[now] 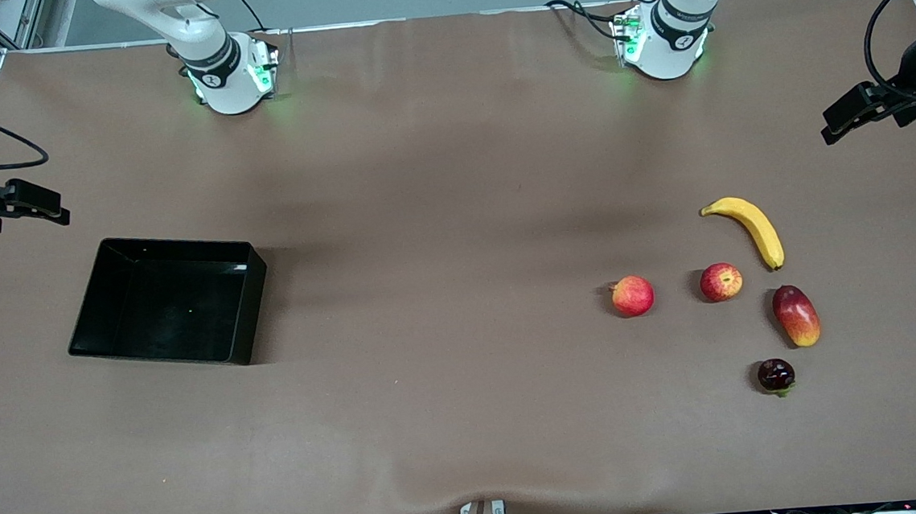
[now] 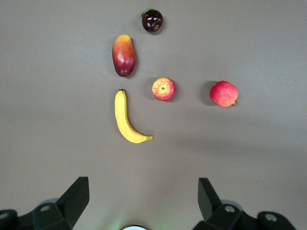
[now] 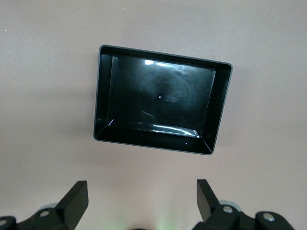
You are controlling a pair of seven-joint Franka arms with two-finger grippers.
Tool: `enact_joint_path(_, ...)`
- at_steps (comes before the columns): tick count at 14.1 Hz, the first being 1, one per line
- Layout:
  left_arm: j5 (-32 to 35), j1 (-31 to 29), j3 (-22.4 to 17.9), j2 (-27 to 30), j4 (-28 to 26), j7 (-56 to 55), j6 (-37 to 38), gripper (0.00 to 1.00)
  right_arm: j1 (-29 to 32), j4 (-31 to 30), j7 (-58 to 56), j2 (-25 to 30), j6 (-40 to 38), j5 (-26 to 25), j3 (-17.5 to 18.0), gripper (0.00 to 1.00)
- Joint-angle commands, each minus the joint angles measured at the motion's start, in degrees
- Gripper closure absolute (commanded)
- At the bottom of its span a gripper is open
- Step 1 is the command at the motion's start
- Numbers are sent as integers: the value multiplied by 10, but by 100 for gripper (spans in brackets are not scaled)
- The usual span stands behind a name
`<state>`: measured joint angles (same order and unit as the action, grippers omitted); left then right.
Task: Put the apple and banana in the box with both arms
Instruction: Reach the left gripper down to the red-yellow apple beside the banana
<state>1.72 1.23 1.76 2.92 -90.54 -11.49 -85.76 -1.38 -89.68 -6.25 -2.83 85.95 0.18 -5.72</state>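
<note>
brown table cover (image 1: 439, 210) all over, nothing picked up yet. left gripper (image 2: 144, 201) hangs high off the left arm's end of the table, jaws wide apart and empty. right gripper (image 3: 143, 201) hangs high off the right arm's end, near the empty box (image 1: 248, 308), jaws also apart. apple (image 1: 721, 281) sits just beside the banana (image 1: 750, 228), with a pinker fruit (image 1: 632, 295) and a mango (image 1: 796, 315) close by. i'd say drop the left gripper straight over the apple, jaws straddling it, so it doesn't bump the neighbours.
</note>
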Motion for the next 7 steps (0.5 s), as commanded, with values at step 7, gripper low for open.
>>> enact_joint_path(7, 0, -4, -3, -27, 7, -1, 11, 0, 15, -5, -8, -2, 4, -7, 5, 0)
